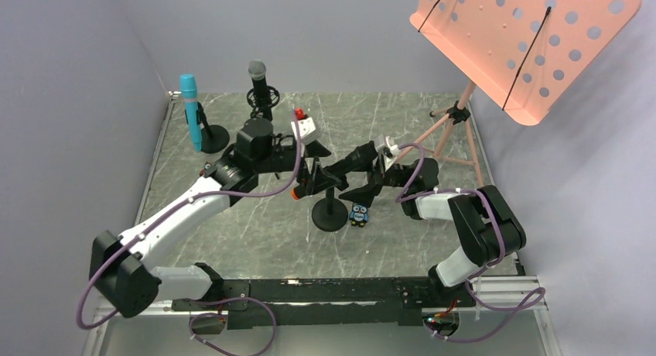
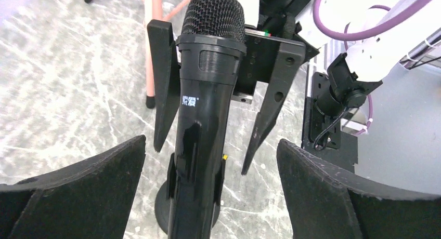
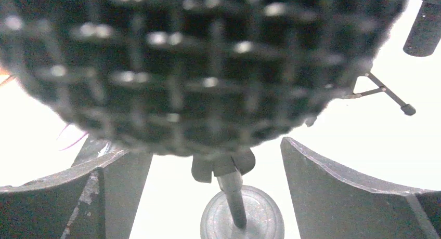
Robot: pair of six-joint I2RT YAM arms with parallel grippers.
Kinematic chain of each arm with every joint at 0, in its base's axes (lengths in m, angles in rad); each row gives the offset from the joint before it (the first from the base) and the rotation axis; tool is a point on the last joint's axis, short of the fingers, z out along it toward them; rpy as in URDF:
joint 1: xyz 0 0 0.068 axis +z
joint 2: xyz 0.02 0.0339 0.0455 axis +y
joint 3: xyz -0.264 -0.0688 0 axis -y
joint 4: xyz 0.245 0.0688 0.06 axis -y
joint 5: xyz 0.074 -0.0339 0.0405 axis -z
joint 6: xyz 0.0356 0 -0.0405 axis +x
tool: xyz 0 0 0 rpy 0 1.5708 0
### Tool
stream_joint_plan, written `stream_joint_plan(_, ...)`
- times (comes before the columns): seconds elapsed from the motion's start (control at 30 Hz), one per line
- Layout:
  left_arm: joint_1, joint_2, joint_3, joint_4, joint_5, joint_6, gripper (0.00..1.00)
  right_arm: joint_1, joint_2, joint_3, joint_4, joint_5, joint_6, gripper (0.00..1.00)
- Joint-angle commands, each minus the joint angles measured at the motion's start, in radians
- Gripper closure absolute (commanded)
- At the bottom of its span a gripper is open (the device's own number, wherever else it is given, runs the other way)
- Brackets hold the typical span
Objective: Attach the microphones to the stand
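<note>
The all-black microphone (image 1: 334,176) with an orange end ring lies tilted in the clip of the middle stand (image 1: 330,214). My left gripper (image 1: 313,170) is open around its lower body, the fingers well clear of it in the left wrist view (image 2: 210,145). My right gripper (image 1: 357,174) is open around its mesh head (image 3: 197,67), which fills the right wrist view. The light blue microphone (image 1: 189,112) and the black microphone with a silver mesh head (image 1: 259,81) each stand on their own stands at the back left.
A small blue owl figure (image 1: 358,213) stands by the middle stand's base. A pink perforated music stand (image 1: 526,39) on a tripod (image 1: 452,131) rises at the back right. Grey walls close in the left and back.
</note>
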Motion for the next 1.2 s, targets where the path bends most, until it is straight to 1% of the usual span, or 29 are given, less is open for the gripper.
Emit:
stream_joint_plan(0.0, 0.037, -0.144, -0.059, 0.105, -0.029, -0.015, 0.01, -0.036, -0.033, 0.005, 0.03, -0.025, -0.002, 0.01)
stream_joint_plan(0.1, 0.055, -0.266, -0.163, 0.147, -0.087, 0.007, 0.01, -0.066, -0.037, 0.003, 0.033, -0.061, -0.01, 0.01)
stream_joint_plan(0.17, 0.062, -0.341, -0.236, 0.17, -0.117, 0.06, 0.01, -0.08, -0.043, -0.001, 0.024, -0.087, -0.033, 0.0)
stream_joint_plan(0.27, 0.065, -0.41, -0.324, 0.175, -0.071, 0.174, 0.01, -0.094, -0.056, -0.001, -0.032, -0.119, -0.091, 0.0)
stream_joint_plan(0.33, 0.065, -0.421, -0.359, 0.164, -0.042, 0.234, 0.01, -0.101, -0.066, 0.001, -0.086, -0.13, -0.133, 0.0)
stream_joint_plan(0.43, 0.065, -0.389, -0.365, 0.147, -0.012, 0.28, 0.01, -0.106, -0.075, 0.001, -0.136, -0.133, -0.17, 0.0)
stream_joint_plan(0.6, 0.058, -0.283, -0.299, 0.173, 0.017, 0.285, 0.01, -0.111, -0.074, 0.0, -0.125, -0.138, -0.161, 0.0)
stream_joint_plan(0.77, 0.039, -0.17, -0.231, 0.174, 0.001, 0.295, 0.01, -0.121, -0.075, -0.001, -0.101, -0.139, -0.142, 0.0)
stream_joint_plan(0.93, -0.008, -0.115, -0.208, 0.184, -0.035, 0.302, 0.01, -0.126, -0.059, -0.003, -0.044, -0.143, -0.094, 0.0)
stream_joint_plan(1.07, -0.027, -0.087, -0.19, 0.179, -0.071, 0.304, 0.08, -0.128, -0.033, -0.006, 0.051, -0.149, -0.025, 0.0)
stream_joint_plan(1.17, -0.032, -0.079, -0.178, 0.175, -0.085, 0.297, 0.17, -0.131, -0.014, -0.006, 0.133, -0.156, 0.026, 0.0)
